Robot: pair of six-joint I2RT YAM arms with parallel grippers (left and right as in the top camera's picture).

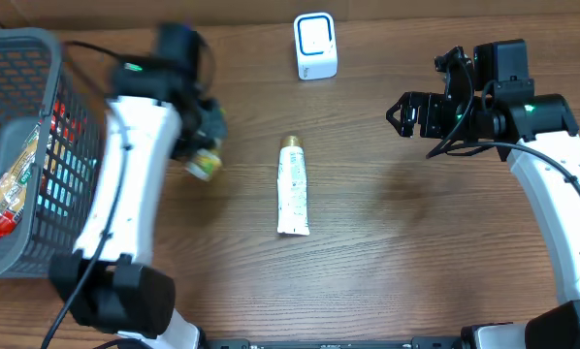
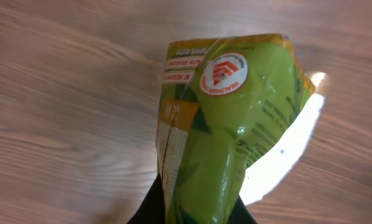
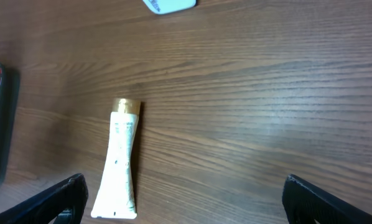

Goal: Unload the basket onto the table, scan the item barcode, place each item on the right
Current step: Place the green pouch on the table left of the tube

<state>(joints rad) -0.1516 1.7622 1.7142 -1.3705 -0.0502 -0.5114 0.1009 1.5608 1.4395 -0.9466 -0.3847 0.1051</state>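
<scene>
My left gripper (image 1: 202, 149) is shut on a glossy green snack packet (image 1: 204, 166), the item, and holds it above the wood table left of centre. In the left wrist view the packet (image 2: 236, 124) fills the middle, with a round red-and-white sticker facing the camera and the dark fingers (image 2: 150, 210) pinching its lower end. No barcode shows on this face. The white scanner (image 1: 315, 46) stands at the table's far edge, also in the right wrist view as the scanner (image 3: 168, 5). My right gripper (image 1: 400, 114) hovers open at the right, nothing between its fingers (image 3: 60, 200).
A white tube with a gold cap (image 1: 292, 186) lies in the middle of the table, seen too as the tube (image 3: 120, 163) from the right wrist. A grey wire basket (image 1: 26, 58) with packaged goods stands at the left edge.
</scene>
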